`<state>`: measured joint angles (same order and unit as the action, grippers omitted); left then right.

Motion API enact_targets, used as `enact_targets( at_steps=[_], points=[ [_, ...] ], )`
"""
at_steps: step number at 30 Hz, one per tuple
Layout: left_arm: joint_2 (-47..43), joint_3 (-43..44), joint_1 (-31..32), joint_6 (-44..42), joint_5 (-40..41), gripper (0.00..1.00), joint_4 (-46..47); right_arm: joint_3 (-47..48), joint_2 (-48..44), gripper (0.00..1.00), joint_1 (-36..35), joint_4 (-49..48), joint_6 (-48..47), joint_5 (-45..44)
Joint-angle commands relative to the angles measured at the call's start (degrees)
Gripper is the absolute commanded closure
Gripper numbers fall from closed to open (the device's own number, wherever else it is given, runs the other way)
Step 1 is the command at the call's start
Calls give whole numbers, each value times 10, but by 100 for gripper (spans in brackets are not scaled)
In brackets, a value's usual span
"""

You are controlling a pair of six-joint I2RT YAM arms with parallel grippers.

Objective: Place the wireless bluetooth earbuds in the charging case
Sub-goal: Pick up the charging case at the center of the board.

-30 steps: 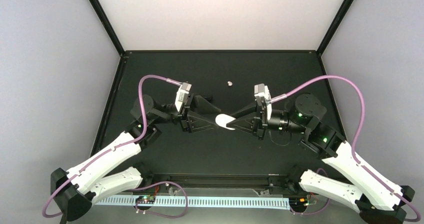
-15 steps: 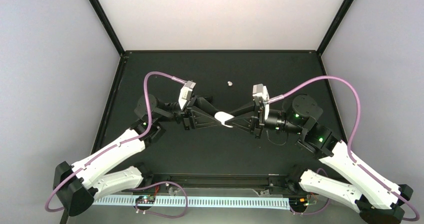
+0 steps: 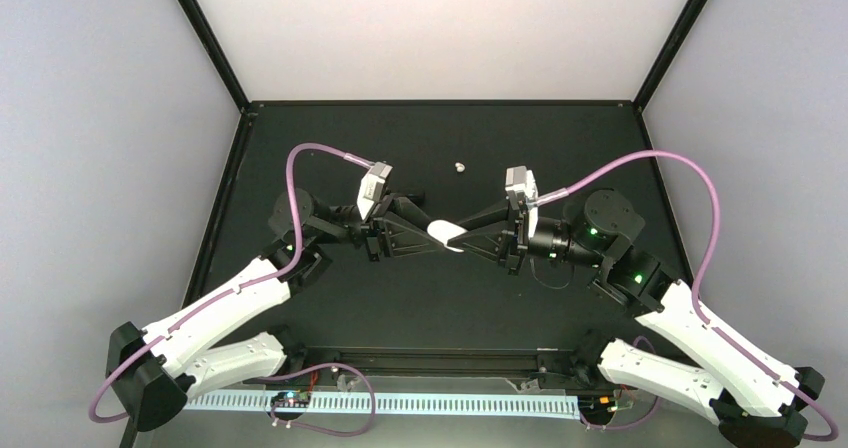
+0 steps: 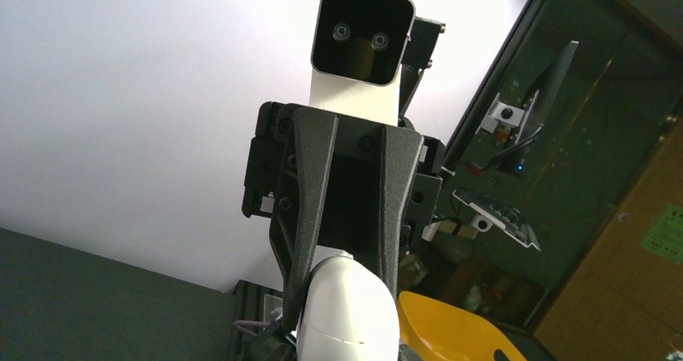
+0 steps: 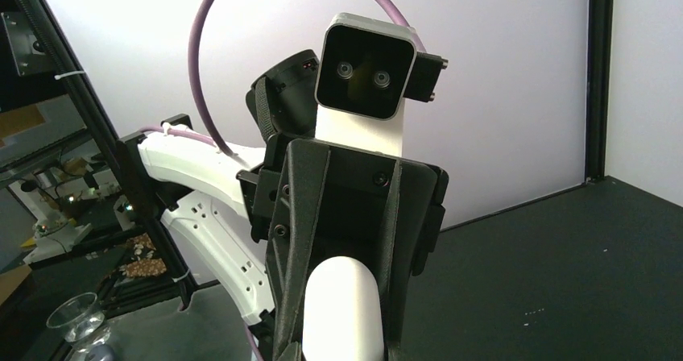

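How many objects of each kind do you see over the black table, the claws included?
white charging case: 1
white earbud: 1
claws: 2, left claw and right claw
total: 4

Charging case [image 3: 446, 235]: white; we see it between both tools, at mid-table.
Left tool [image 3: 432, 238]: tips at its left end.
Right tool [image 3: 463, 241]: tips at its right end.
Earbud [image 3: 459, 167]: white speck, alone behind them.
Tabletop [image 3: 560, 138]: black.
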<state>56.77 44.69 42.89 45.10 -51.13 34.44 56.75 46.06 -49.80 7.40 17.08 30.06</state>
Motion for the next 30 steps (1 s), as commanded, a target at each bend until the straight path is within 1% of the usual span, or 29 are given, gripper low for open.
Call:
enact_targets(
  at_steps=[1, 6, 13, 14, 15, 16, 17, 20, 22, 26, 30],
  points=[
    [0, 27, 4, 2, 5, 68, 21, -6, 0, 86, 1, -21, 5, -9],
    [0, 26, 5, -4, 5, 73, 16, -7, 1, 86, 1, -22, 4, -8],
    [-1, 27, 6, -7, 12, 78, 14, -7, 4, 86, 1, -16, -1, -7],
    [-1, 27, 5, -9, 14, 77, 12, -6, 4, 86, 1, -15, 0, -7],
    [-1, 27, 5, -11, 18, 72, 7, -7, 4, 86, 1, -14, -2, -9],
    [-1, 27, 6, -13, 22, 64, 1, -7, 4, 86, 1, -14, -2, -10],
    [-2, 28, 5, -17, 26, 60, -5, -8, 3, 86, 1, -15, 0, -11],
    [0, 27, 6, -20, 26, 60, -9, -8, 3, 86, 1, -22, 4, -11],
    [2, 28, 8, -20, 24, 63, -8, -10, 3, 86, 1, -28, 8, -11],
    [2, 28, 10, -22, 21, 73, -6, -13, 3, 86, 1, -37, 13, -11],
    [-1, 27, 11, -25, 20, 87, -6, -16, 3, 86, 1, -36, 13, -10]
  ],
)
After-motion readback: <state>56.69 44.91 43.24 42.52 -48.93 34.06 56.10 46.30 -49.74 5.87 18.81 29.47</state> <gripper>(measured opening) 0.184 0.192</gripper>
